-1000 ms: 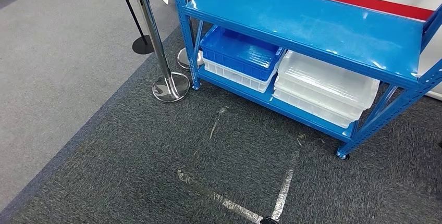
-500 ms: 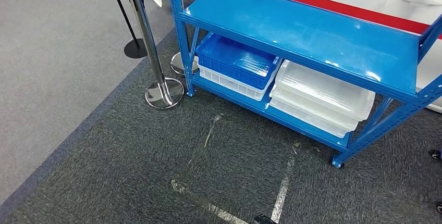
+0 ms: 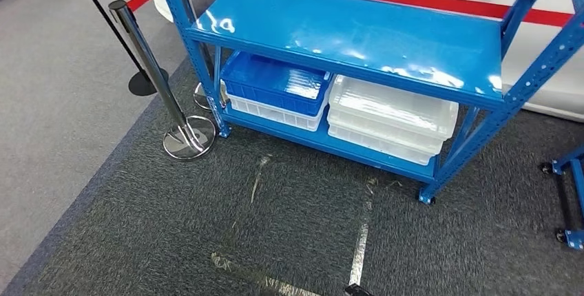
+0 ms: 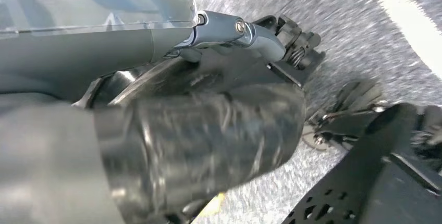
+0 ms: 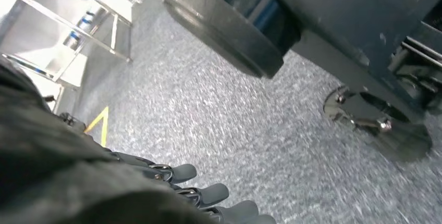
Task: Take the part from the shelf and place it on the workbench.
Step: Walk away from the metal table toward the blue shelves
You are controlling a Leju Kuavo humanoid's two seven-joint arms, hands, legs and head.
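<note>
The right hand [image 5: 208, 195] hangs low over grey carpet, seen from its wrist camera; its fingers [image 5: 180, 173] lie straight and slightly apart with nothing in them, so it reads as open. The left hand [image 4: 281, 41] also hangs by the robot's side, but the picture is blurred and mostly blocked by its cover, so I cannot tell whether it is open or closed. Further out, in the head view, a blue metal shelf [image 3: 358, 34] stands on dark carpet [image 3: 172, 227]. Its middle deck is bare and glossy. On the bottom deck, a blue bin [image 3: 275, 82] sits on a white bin at the left end, and a stack of clear bins [image 3: 389, 117] fills the right end. No part can be made out on the shelf; it may lie inside a bin or higher up, out of frame. A chrome stanchion [image 3: 162, 89] stands just beside the shelf's front left leg. Judging by this, the robot is at the approach step: next it must square up to the shelf, find the part, and raise a hand. No writing or brand is readable anywhere.
</note>
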